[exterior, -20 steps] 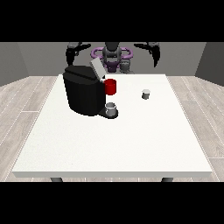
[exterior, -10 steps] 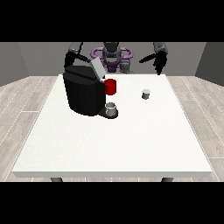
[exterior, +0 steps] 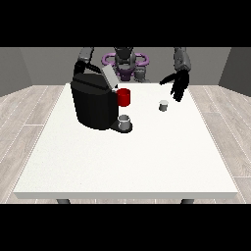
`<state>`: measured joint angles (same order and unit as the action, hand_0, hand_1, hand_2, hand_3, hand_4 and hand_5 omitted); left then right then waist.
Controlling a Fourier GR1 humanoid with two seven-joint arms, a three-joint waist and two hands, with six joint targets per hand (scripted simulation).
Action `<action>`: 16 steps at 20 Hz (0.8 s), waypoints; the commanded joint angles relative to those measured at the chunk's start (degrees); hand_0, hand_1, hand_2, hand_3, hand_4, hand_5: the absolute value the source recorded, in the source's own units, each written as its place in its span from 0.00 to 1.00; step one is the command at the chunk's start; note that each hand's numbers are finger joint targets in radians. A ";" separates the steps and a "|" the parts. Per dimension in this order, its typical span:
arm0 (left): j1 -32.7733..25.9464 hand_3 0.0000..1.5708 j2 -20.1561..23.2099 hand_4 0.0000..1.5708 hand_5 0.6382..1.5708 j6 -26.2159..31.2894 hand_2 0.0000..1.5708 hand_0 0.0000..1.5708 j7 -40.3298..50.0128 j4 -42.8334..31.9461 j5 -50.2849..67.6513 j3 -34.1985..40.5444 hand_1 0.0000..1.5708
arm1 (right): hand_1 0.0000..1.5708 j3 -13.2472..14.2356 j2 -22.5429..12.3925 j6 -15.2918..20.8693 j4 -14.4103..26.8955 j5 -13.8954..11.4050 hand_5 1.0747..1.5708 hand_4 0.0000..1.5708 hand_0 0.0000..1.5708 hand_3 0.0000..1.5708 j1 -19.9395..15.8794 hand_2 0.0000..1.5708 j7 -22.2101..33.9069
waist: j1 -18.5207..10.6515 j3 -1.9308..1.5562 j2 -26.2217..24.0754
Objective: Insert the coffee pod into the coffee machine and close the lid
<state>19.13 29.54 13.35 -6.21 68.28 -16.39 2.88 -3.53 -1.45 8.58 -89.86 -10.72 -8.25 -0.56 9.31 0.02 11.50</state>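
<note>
The black coffee machine (exterior: 93, 105) stands on the left half of the white table (exterior: 127, 162), its grey lid (exterior: 110, 77) tilted up. On its front sits a red part (exterior: 124, 97), and a small grey cup (exterior: 125, 122) stands on its base. Right of the machine the small pale coffee pod (exterior: 163, 105) stands upright on the table. The hand at the view's right (exterior: 179, 87) hangs open, fingers pointing down, just above and to the right of the pod, apart from it. The hand at the view's left (exterior: 80, 69) is mostly hidden behind the machine's top.
The robot's torso (exterior: 125, 63) with purple parts is behind the table's far edge. The front half of the table is bare white surface. Grey wooden floor surrounds the table.
The hand at the view's right has come down and slightly outward to just beside the pod. The arm at the view's left has dropped behind the machine.
</note>
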 commanded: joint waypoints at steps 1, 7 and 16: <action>4.08 0.00 0.51 0.00 1.00 0.61 0.00 0.00 -2.18 -8.28 -3.32 -0.34 0.00 | 0.00 -1.45 0.24 0.91 -1.56 -2.52 1.00 0.00 0.00 0.00 -2.62 0.00 5.00 | 0.78 0.02 0.84; 6.44 0.00 0.22 0.00 1.00 -2.71 0.00 0.00 -5.58 -14.74 -9.22 -1.82 0.00 | 0.00 0.05 0.78 -0.35 1.33 1.64 1.00 0.00 0.00 0.00 -4.14 0.00 4.76 | 0.33 0.00 3.21; 9.29 0.52 -3.64 0.24 1.00 -15.01 0.61 0.57 -8.00 -18.52 -19.39 -4.88 0.57 | 0.00 0.03 1.03 0.35 7.85 0.54 1.00 0.00 0.00 0.00 -3.77 0.00 0.25 | -0.02 0.00 2.95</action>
<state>27.93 26.08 2.87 -12.14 52.95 -31.58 -1.09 -2.23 -0.95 9.25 -82.05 -9.63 -13.52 0.00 8.11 0.00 14.62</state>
